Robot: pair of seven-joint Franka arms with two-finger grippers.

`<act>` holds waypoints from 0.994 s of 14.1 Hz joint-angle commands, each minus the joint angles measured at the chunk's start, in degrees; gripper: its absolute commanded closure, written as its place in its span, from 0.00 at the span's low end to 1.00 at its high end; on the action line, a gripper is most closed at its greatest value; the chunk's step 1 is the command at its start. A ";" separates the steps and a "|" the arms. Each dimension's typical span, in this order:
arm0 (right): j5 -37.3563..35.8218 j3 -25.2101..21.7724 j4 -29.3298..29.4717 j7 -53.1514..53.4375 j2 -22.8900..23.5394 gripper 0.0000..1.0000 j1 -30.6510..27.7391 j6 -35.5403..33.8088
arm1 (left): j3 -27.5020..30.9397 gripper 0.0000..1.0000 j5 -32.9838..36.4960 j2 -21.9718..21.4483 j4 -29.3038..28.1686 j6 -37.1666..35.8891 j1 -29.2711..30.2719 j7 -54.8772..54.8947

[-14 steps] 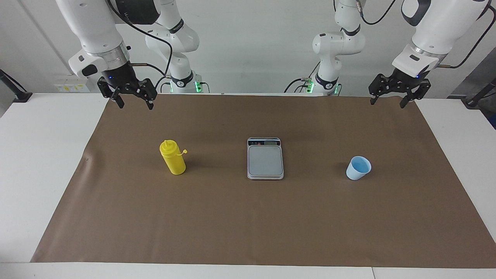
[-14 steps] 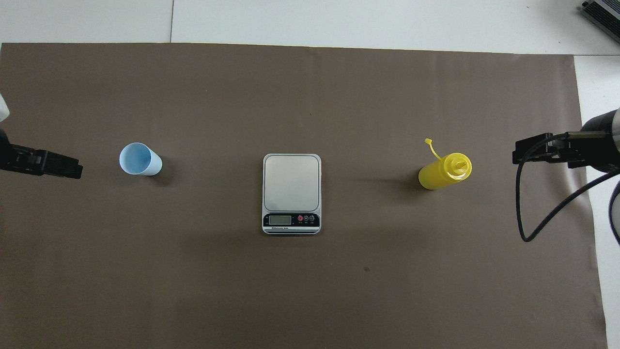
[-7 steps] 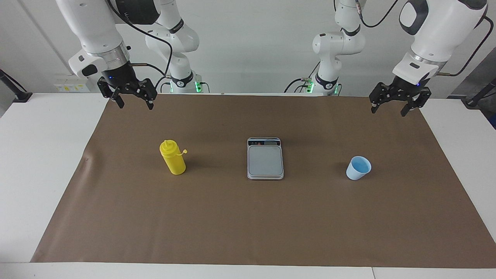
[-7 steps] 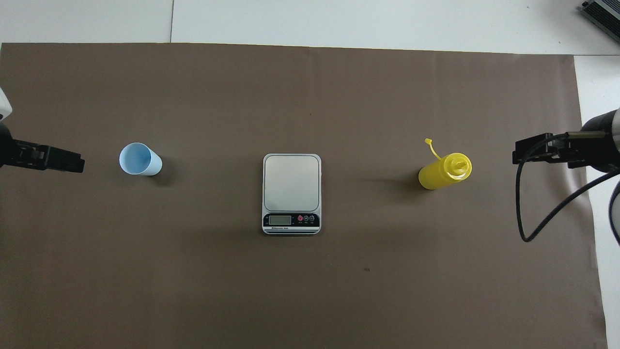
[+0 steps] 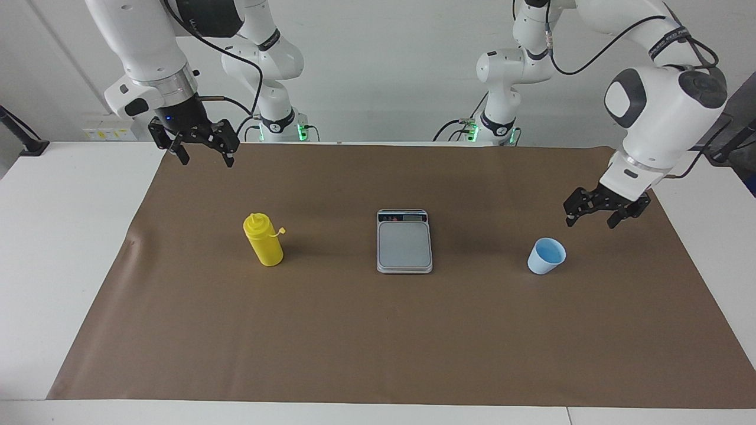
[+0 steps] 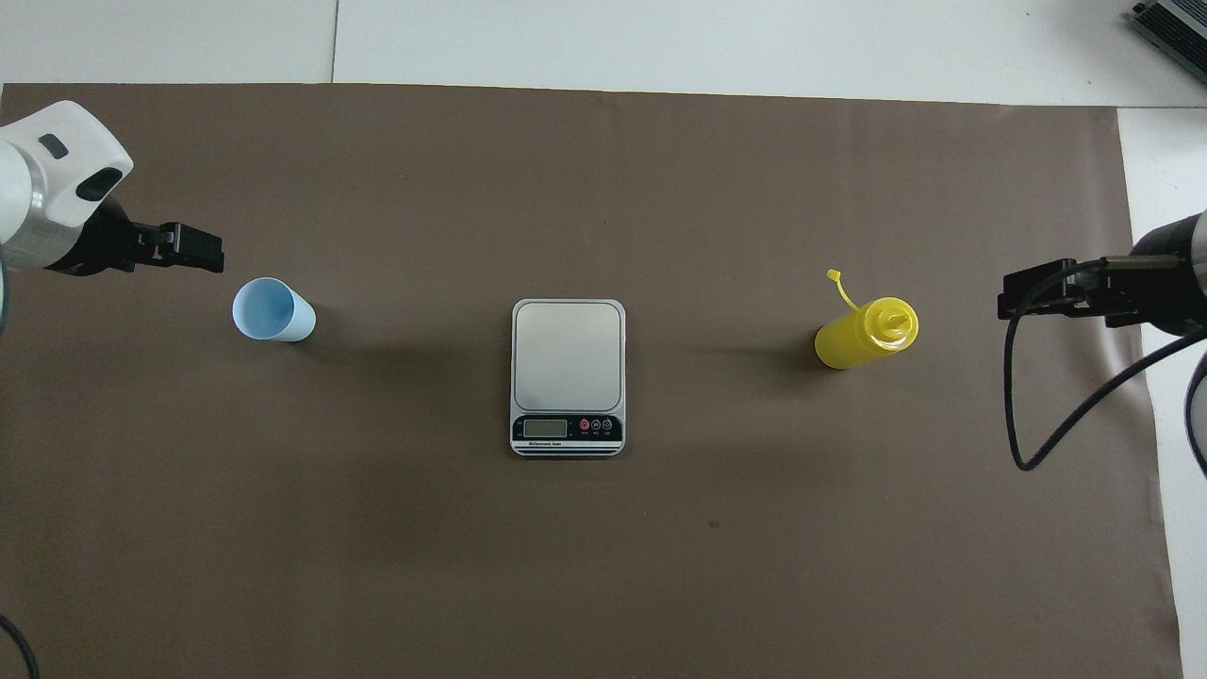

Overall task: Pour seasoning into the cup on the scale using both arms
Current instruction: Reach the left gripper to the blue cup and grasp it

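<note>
The light blue cup [image 5: 546, 255] stands upright on the brown mat toward the left arm's end; it also shows in the overhead view [image 6: 273, 309]. The silver-grey scale [image 5: 404, 242] lies at the mat's middle with nothing on its plate [image 6: 568, 358]. The yellow squeeze bottle [image 5: 264, 241] stands upright toward the right arm's end, its tip cap hanging off on its tether [image 6: 863, 333]. My left gripper [image 5: 592, 222] is open and empty, in the air over the mat beside the cup, not touching it [image 6: 203, 255]. My right gripper [image 5: 207, 159] is open and empty, waiting high over the mat's edge [image 6: 1014, 304].
A brown mat [image 5: 378, 330] covers most of the white table [image 5: 59, 236]. A black cable [image 6: 1014, 415] loops down from the right arm. A grey device [image 6: 1174, 28] sits at the table's corner farthest from the robots, at the right arm's end.
My left arm has come down and out over the mat, bringing its open gripper close beside the cup. The right arm, cup, scale and bottle have not moved.
</note>
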 commanded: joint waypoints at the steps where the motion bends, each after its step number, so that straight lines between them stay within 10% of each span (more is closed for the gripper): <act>1: -0.50 0.33 -1.54 0.89 -1.34 0.00 -0.51 0.26 | -0.26 0.00 -0.41 -2.37 -9.50 9.40 1.76 -1.80; 12: -0.50 0.33 -1.54 0.89 -1.34 0.00 -0.51 0.26 | -0.26 0.00 -0.41 2.28 -19.28 23.57 1.76 -5.14; 13: -0.50 0.33 -1.54 0.89 -1.34 0.00 -0.51 0.26 | -0.26 0.09 -0.41 2.37 -19.63 23.93 1.59 -5.14; 14: -0.50 0.33 -1.54 0.89 -1.34 0.00 -0.51 0.26 | -0.26 0.41 -0.41 2.46 -19.90 24.19 1.59 -5.14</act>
